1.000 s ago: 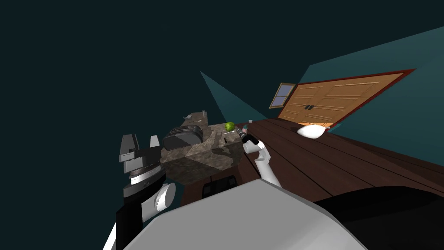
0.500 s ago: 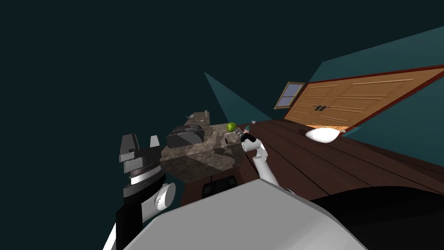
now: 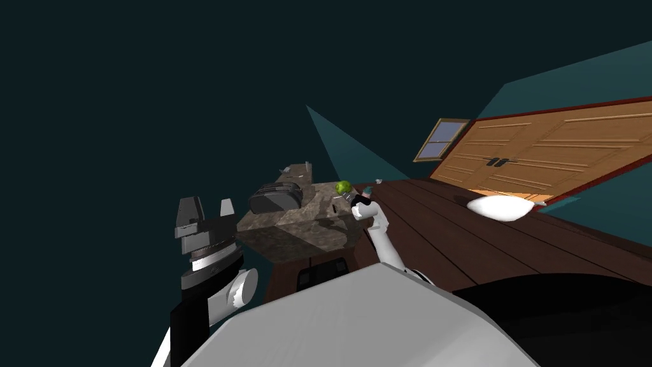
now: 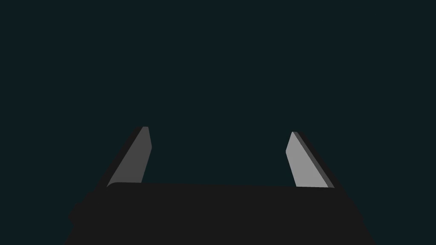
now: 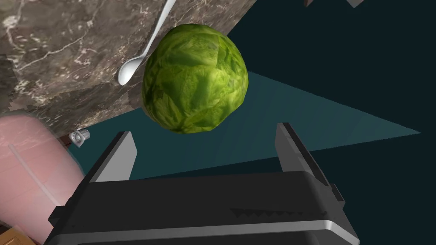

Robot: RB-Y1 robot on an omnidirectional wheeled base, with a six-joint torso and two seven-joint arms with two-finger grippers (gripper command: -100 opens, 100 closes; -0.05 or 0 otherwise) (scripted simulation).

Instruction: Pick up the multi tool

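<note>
Jaws on both sides released, blades spread wide, nothing gripped. My right gripper [image 5: 204,131] is out over the far corner of the marble counter [image 3: 286,224]. My left gripper [image 4: 219,130] is held up at my left side, well apart from the counter.

Right wrist view: a leafy green head [image 5: 195,78] sits just beyond my blade tips, about centred between them and not touching. Cabbage or sprout, cannot tell which. It is at the counter's edge, and its underside is turned away, so where it rests is hidden. Close beside it a pale spoon [image 5: 142,55] lies on the marble with its bowl toward the edge and its handle cut off by the frame. A pale pink rounded body [image 5: 30,170] is by the counter's corner, near one blade. It is cut by the frame and partly behind my gripper's dark box, and I cannot name it. A small grey ringed bit [image 5: 79,136] next to it is too small to name.

The multi tool [image 3: 334,206], as best I can place it, is a small dark sliver lying flat on the marble. It is just beside my right wrist, between it and the toaster [image 3: 275,196]. It is too small to confirm its shape.

Head view: grey odds [image 3: 296,169] lie at the counter's far end, shapes unclear. Past the counter is a dark plank floor [image 3: 446,236] with a white lump [image 3: 503,207] on it. Behind that is a wooden double door [image 3: 554,153], cut off by the frame, with a small window [image 3: 442,139] beside it.
</note>
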